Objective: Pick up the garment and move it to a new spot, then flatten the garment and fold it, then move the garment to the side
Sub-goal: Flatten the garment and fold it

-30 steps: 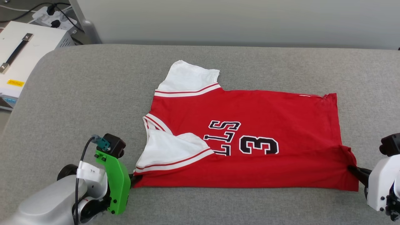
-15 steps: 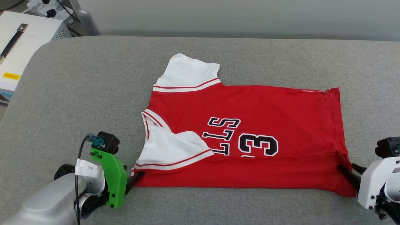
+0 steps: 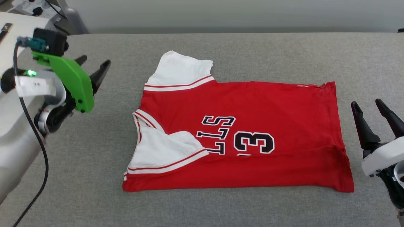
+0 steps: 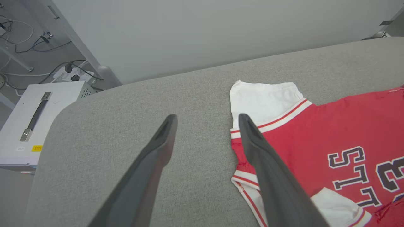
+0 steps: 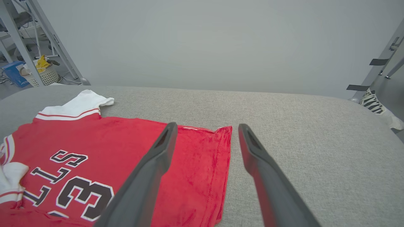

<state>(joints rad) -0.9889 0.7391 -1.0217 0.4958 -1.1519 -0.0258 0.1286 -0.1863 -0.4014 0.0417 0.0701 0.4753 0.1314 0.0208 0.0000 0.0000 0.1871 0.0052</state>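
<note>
A second ago both grippers pinched the near corners of the garment (image 3: 240,138); now the left gripper (image 3: 94,61) and right gripper (image 3: 366,103) hang released, jaws spread and empty, clear of either end, so I judge 1 lengthwise fold laid and the next due. The garment lies mid-worktop (image 3: 79,151), collar toward the left end, hem toward the right, near edge doubled over. The head view gives the whole fold line; the left wrist view adds a white box (image 4: 56,110) beyond the left end, the right wrist view the far hem corner.
</note>
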